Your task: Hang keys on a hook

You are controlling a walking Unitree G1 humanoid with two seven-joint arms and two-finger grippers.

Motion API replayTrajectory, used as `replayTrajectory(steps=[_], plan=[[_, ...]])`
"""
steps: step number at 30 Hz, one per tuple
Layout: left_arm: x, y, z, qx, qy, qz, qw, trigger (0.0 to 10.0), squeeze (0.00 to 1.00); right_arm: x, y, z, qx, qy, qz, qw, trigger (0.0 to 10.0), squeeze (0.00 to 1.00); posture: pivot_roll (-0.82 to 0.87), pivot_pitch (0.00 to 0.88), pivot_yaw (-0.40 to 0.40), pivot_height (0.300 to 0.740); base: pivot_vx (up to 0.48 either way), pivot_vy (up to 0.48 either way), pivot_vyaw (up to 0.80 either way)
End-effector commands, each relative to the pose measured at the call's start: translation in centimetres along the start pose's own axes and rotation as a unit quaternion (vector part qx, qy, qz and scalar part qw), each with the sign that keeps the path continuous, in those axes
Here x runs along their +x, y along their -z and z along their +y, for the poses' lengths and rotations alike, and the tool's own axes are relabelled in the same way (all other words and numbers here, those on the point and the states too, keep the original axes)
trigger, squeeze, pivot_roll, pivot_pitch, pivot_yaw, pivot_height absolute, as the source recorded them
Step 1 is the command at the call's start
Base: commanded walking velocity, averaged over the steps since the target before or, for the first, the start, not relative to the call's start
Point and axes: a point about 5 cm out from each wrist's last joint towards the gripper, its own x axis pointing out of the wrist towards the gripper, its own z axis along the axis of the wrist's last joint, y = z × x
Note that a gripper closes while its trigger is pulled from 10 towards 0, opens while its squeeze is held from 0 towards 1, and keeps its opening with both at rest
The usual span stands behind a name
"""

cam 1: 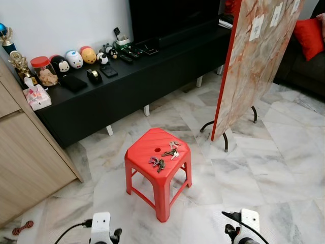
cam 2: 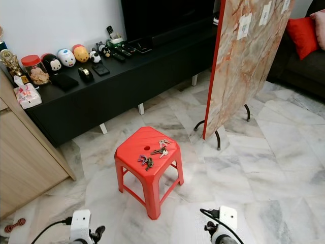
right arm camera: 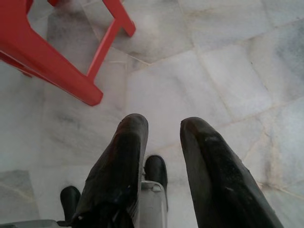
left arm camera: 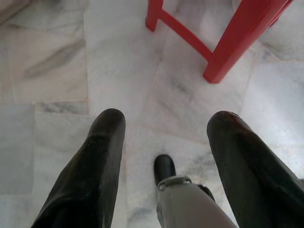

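Two bunches of keys lie on a red plastic stool (cam 1: 144, 147) in the middle of the marble floor: one bunch (cam 1: 172, 150) near its far right edge, the other (cam 1: 157, 162) closer to me. Right of the stool, a tall marble-patterned board (cam 1: 259, 56) with a red edge stands on a black metal stand; white labels sit near its top, and I cannot make out a hook. Both arms hang low in front of me. My left gripper (left arm camera: 164, 118) is open above the floor beside a stool leg (left arm camera: 237, 47). My right gripper (right arm camera: 164, 124) is open too, with the stool's legs (right arm camera: 57, 71) nearby.
A long black TV console (cam 1: 127, 76) along the wall carries toy figures, jars and remotes. A wooden cabinet (cam 1: 25, 152) stands at the left. A dark sofa with a red cushion (cam 1: 309, 35) is at the far right. A small reddish object (cam 1: 23, 227) lies on the floor.
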Motion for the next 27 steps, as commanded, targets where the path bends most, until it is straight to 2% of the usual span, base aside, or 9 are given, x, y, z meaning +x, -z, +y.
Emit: replayTrajectory(steps=[1,2,4,10,13,15,17,27], plan=[[0.0,-0.1,0.2,-0.013,-0.003,-0.012,1.0,10.0,0.0,-0.1,0.0,-0.1,0.014,0.006,-0.016,1.0,10.0,0.0,-0.03,0.0,-0.001,0.74,0.0,0.0,0.0],[0.0,-0.1,0.2,-0.013,-0.003,-0.012,1.0,10.0,0.0,-0.1,0.0,-0.1,0.014,0.006,-0.016,1.0,10.0,0.0,-0.03,0.0,-0.001,0.74,0.0,0.0,0.0],[-0.1,-0.7,0.1,-0.003,0.006,-0.045,0.999,10.0,0.0,-0.2,-0.6,-0.1,0.02,0.004,-0.061,0.998,10.0,0.0,-0.04,0.0,-0.003,0.74,0.0,0.0,0.0],[-0.3,-1.2,0.1,-0.015,0.002,-0.083,0.996,10.0,0.0,-0.4,-1.4,-0.1,0.024,-0.003,-0.107,0.994,10.0,0.0,-0.04,0.0,-0.008,0.74,0.0,0.0,0.0],[-0.4,-1.3,0.0,-0.024,0.003,-0.099,0.995,10.0,0.0,-0.5,-1.6,-0.2,0.011,-0.004,-0.121,0.993,10.0,0.0,-0.04,0.0,-0.012,0.74,0.0,0.0,0.0],[-0.5,-1.5,-0.1,-0.012,0.009,-0.111,0.994,10.0,0.0,-0.9,-5.7,-0.6,-0.007,-0.013,-0.222,0.975,10.0,0.0,-0.05,0.0,-0.014,0.74,0.0,0.0,0.0],[-0.6,-1.4,-0.1,-0.019,0.006,-0.119,0.993,10.0,0.0,-1.5,-8.1,-0.9,-0.019,-0.023,-0.284,0.958,10.0,0.0,-0.04,0.0,-0.02,0.74,0.0,0.0,0.0],[-1.0,-0.7,0.1,-0.01,0.011,-0.121,0.992,10.0,0.0,-2.7,-9.5,0.1,-0.036,-0.046,-0.355,0.933,10.0,0.0,-0.02,0.0,-0.005,0.74,0.0,0.0,0.0]])
